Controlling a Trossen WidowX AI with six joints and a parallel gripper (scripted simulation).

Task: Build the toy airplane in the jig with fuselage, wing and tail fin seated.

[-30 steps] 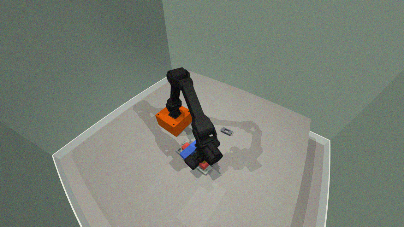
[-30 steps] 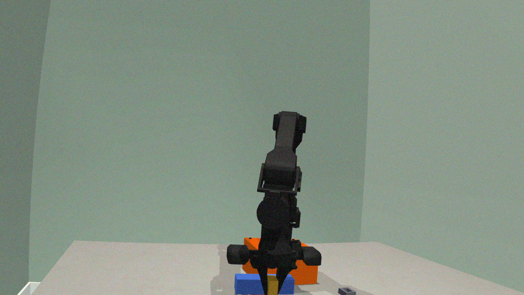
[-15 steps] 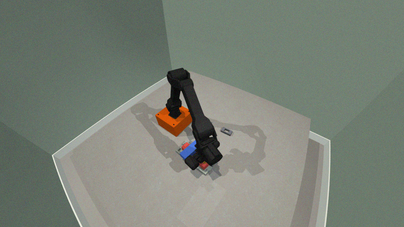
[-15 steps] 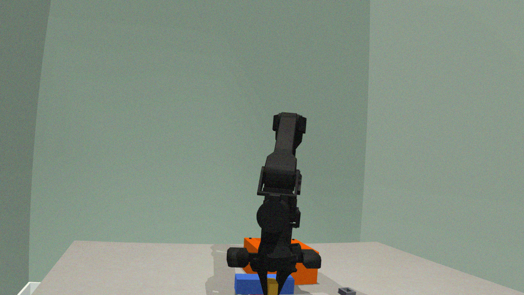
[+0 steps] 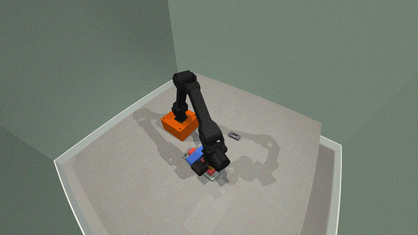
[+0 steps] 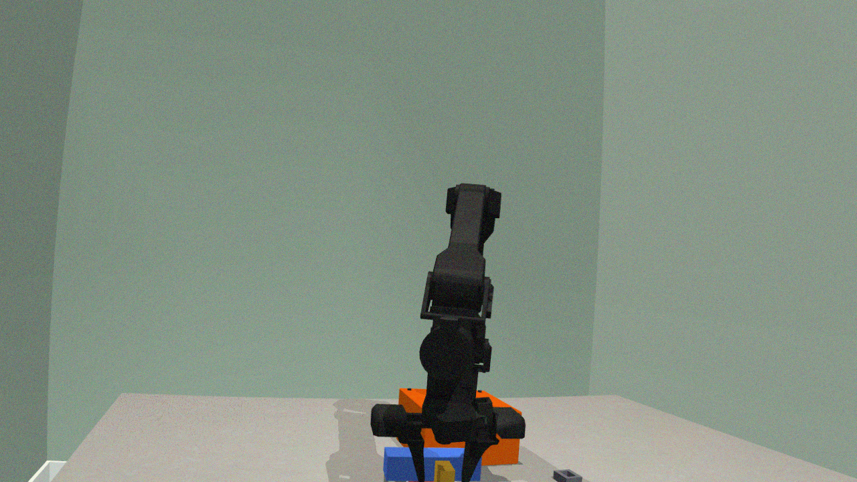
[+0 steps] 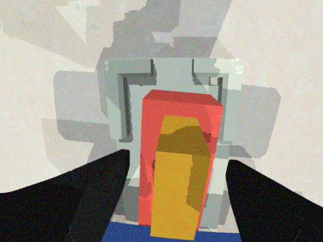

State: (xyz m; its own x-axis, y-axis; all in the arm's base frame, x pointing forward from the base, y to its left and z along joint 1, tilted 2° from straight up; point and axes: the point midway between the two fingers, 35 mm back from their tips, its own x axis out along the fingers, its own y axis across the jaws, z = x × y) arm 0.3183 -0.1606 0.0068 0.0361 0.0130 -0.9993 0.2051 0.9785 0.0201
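The red fuselage [image 5: 191,150] [image 7: 148,117] lies in the pale grey jig [image 7: 114,97]. The blue wing [image 5: 194,156] [image 6: 398,461] [image 7: 121,232] lies across the fuselage. The yellow tail fin [image 5: 211,167] [image 6: 444,470] [image 7: 175,195] stands upright on the fuselage near one end, hiding its socket; its tab is not visible. My gripper [image 6: 443,477] [image 7: 177,163] is open around the fin, with a gap between each finger and the fin. In the top view the arm hides the fingertips and part of the wing.
The orange arm base [image 5: 175,131] [image 6: 509,452] stands behind the jig. A small dark grey block with a rectangular opening [image 5: 238,138] lies on the table, apart from the jig, to its right in the top view. A pale raised rim [image 5: 338,175] runs outside the table.
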